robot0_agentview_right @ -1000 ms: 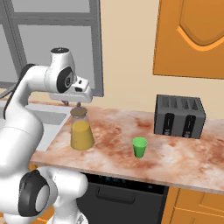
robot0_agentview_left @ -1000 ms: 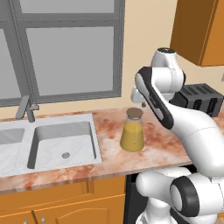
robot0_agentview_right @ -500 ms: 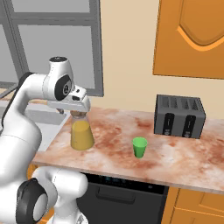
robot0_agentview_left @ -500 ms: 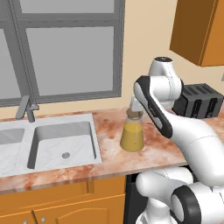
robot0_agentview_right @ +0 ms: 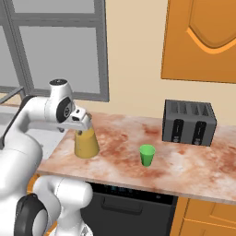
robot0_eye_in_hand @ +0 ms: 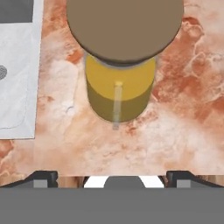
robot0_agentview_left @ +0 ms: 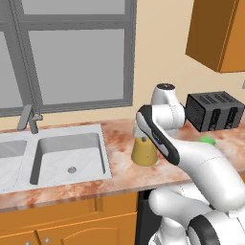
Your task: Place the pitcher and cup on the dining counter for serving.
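The pitcher [robot0_agentview_right: 86, 144] stands on the sink counter, a clear cone with yellow-orange liquid. My gripper [robot0_agentview_right: 85, 123] is down at its neck, and the hand hides the lid there. The hand view looks down on the round brown lid [robot0_eye_in_hand: 124, 26] and the yellow body [robot0_eye_in_hand: 119, 94]. In that view the gripper [robot0_eye_in_hand: 111, 179] is open, its fingertips [robot0_eye_in_hand: 41, 177] set far apart and holding nothing. My arm covers the top of the pitcher [robot0_agentview_left: 144, 153] in the left base view. The small green cup [robot0_agentview_right: 147, 155] stands to the pitcher's right. The dining counter is out of view.
A black toaster [robot0_agentview_right: 189, 122] sits at the back of the marbled counter [robot0_agentview_right: 184, 166], right of the cup. A steel sink [robot0_agentview_left: 72, 153] with its faucet [robot0_agentview_left: 28, 119] lies left of the pitcher. An orange wall cabinet [robot0_agentview_right: 203, 41] hangs above the toaster.
The hand has come down from above the pitcher to its neck. The jaws have spread from partly closed to wide open. Pitcher and cup have not moved.
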